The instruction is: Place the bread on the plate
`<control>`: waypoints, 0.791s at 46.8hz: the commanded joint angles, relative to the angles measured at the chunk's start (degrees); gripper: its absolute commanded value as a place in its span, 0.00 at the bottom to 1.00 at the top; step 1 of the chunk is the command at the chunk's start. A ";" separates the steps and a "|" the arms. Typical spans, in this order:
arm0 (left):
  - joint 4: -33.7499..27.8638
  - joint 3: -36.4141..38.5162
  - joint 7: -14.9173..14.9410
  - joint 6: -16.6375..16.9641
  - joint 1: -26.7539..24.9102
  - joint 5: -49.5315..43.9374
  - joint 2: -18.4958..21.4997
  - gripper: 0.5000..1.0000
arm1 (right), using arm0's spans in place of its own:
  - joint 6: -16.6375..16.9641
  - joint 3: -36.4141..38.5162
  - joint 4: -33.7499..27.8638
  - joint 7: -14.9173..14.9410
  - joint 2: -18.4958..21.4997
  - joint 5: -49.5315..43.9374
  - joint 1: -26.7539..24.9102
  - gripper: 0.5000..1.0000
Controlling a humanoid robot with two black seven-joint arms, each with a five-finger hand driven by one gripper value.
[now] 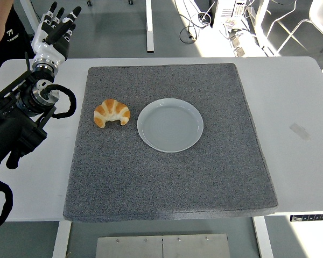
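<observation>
Nearest you is the front edge of the grey mat [172,209], which covers most of the white table [290,97]. On that mat the bread [112,112], a small croissant, lies just left of the empty white plate [170,124], close beside its rim but not touching it. Your left hand [56,27] is raised at the far left, well away from the croissant, its fingers extended and holding nothing; the right arm does not show at all. A person [2,27] stands at the top left corner, clear of the mat. Expect the croissant to be light, soft and flaky, so it will likely crush or shed crumbs if you squeeze hard. Take it across the thick middle of the arch, fingers on one flank and thumb on the other, with a gentle grip, rather than by its thin curled tips.
</observation>
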 commanded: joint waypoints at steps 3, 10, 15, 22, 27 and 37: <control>0.00 -0.01 0.00 0.00 0.01 0.11 0.05 0.97 | 0.00 0.00 0.00 0.00 0.00 0.00 0.01 1.00; 0.00 0.17 0.00 0.00 0.28 0.37 0.14 0.97 | 0.00 0.00 0.00 0.00 0.00 0.00 0.01 1.00; 0.00 0.70 0.00 0.00 0.28 0.37 0.14 0.97 | 0.00 0.00 0.00 0.00 0.00 0.00 0.01 1.00; 0.00 1.31 0.00 0.09 0.19 0.37 0.14 0.97 | 0.00 0.00 0.00 0.00 0.00 0.00 0.01 1.00; 0.00 1.40 0.09 0.00 0.01 0.37 0.14 0.97 | 0.00 0.00 0.00 0.00 0.00 0.00 0.01 1.00; -0.09 1.40 0.09 0.09 0.01 0.46 0.14 0.97 | 0.00 0.00 0.00 0.00 0.00 0.00 0.01 1.00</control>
